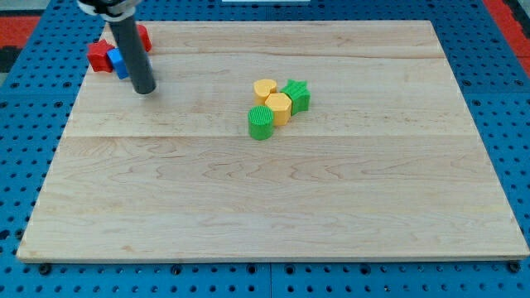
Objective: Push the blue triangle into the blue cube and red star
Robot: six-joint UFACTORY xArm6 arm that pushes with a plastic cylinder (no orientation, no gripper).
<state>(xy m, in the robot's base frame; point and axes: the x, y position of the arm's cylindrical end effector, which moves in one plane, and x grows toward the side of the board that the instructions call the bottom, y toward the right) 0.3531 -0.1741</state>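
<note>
Camera view, my tip point(143, 89) just right of blue block point(121, 63), red blocks point(101, 55)

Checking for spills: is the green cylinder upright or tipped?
Upright: the green cylinder shows its round top face, standing on the board beside a yellow block.

Lab bench, blue pegboard point(33, 91), wooden board point(273, 190)

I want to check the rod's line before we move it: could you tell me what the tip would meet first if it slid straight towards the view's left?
Probably the blue block, just to the view's upper left of my tip, with a red block beyond it. Depth is unclear; the tip might pass just in front of them.
</note>
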